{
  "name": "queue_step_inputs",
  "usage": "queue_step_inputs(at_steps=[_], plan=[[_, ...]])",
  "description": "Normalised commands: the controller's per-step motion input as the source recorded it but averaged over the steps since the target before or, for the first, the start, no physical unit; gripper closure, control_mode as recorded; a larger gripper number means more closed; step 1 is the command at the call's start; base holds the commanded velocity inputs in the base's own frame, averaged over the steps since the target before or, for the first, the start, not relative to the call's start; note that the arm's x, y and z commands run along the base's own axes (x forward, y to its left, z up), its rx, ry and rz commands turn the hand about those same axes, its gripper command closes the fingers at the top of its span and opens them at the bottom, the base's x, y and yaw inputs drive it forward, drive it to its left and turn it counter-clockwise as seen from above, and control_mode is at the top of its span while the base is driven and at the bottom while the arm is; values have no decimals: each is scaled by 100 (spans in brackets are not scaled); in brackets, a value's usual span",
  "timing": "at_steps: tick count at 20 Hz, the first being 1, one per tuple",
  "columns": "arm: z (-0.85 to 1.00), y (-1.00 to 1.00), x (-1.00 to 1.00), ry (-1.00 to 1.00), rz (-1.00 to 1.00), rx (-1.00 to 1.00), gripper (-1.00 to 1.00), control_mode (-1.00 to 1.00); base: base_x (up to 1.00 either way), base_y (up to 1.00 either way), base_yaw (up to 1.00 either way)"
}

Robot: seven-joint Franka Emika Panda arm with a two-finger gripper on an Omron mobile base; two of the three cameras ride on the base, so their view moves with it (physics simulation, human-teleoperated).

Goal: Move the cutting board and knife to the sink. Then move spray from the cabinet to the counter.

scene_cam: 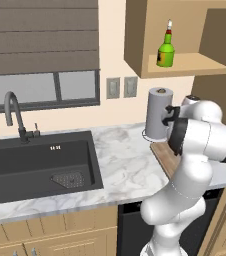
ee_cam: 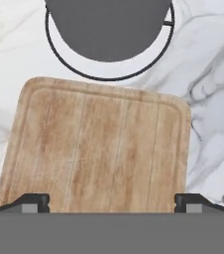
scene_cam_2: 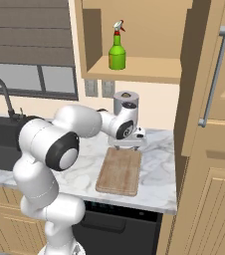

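Note:
The cutting board (scene_cam_2: 119,172) lies flat on the counter (scene_cam_2: 157,154) near its front edge, and the knife is out of view. My gripper (scene_cam_2: 127,146) hangs open just above the board's far end, close to the paper towel roll. In the hand view the board (ee_cam: 99,149) spreads between the fingertips (ee_cam: 34,201), and the gripper (ee_cam: 111,201) holds nothing. The spray (scene_cam_2: 117,50) stands upright on the shelf of the cabinet (scene_cam_2: 144,69). It is the green spray (scene_cam: 166,50) in the left base view. The black sink (scene_cam: 40,160) is set in the counter (scene_cam: 125,165) to the left.
A grey paper towel roll (scene_cam_2: 126,102) stands right behind the board, by the wall. A dark faucet (scene_cam: 12,107) curves over the back of the sink. A tall wooden cabinet with a bar handle (scene_cam_2: 214,124) walls off the counter's right end.

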Motion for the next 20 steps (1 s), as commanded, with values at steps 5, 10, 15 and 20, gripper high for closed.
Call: queue_step_inputs(at_steps=[5, 10, 15, 20], plan=[[-9, 51, 0, 7, 0, 0, -100, -100, 0, 0, 0], [-5, 52, 0, 2, 0, 0, -100, -100, 0, 0, 0], [-7, 47, 0, 1, 0, 0, -100, -100, 0, 0, 0], [-14, 13, 15, -1, 0, 0, -100, -100, 0, 0, 0]])
